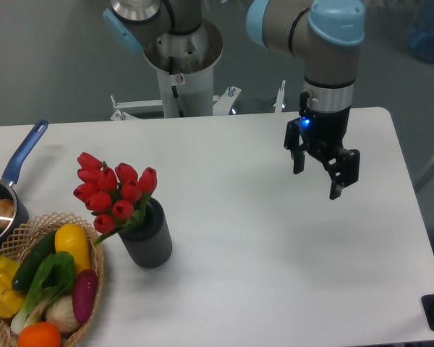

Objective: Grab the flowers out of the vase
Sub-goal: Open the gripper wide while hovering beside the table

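Our claw [320, 173] hangs open and empty over the white surface [275, 253], well apart from the flowers [114, 191], which sit leaning in the vase [148, 237] near the wicker basket [94, 246]. If we grip the buds and not the stems, we may crush them — or tip the vase. Behind, we see a grey floor.

One fixed view only, set high at the front of the tabletop [260, 260], looking down and across toward the arm's base pedestal [182, 72] at the far edge. Medium distance; tabletop fills most of frame, left edge cropped, grey floor behind.
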Available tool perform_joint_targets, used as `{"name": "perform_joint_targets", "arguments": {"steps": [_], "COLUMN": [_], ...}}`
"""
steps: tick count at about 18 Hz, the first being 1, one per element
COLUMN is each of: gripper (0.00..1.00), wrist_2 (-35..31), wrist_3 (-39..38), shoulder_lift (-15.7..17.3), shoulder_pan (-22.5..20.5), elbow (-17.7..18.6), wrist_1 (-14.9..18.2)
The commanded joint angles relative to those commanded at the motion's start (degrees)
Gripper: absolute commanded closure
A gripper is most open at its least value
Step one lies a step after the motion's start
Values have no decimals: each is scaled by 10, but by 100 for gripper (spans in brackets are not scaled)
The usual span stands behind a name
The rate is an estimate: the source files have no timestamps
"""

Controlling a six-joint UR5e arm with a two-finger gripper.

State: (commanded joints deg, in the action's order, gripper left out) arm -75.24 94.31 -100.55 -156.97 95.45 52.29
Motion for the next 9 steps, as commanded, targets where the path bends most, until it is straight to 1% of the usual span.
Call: {"name": "perform_joint_targets", "arguments": {"steps": [1,3,5,9], "gripper": [0,0,0,0], "wrist_2": [-2,-1,-1,4], "wrist_3": [-2,-11,-22,-22], "shoulder_lift": [0,-1,-1,-1], "shoulder_pan": [3,4,4,-4], "elbow": [9,0,0,12], "wrist_1": [-3,-7,-8,-10]}}
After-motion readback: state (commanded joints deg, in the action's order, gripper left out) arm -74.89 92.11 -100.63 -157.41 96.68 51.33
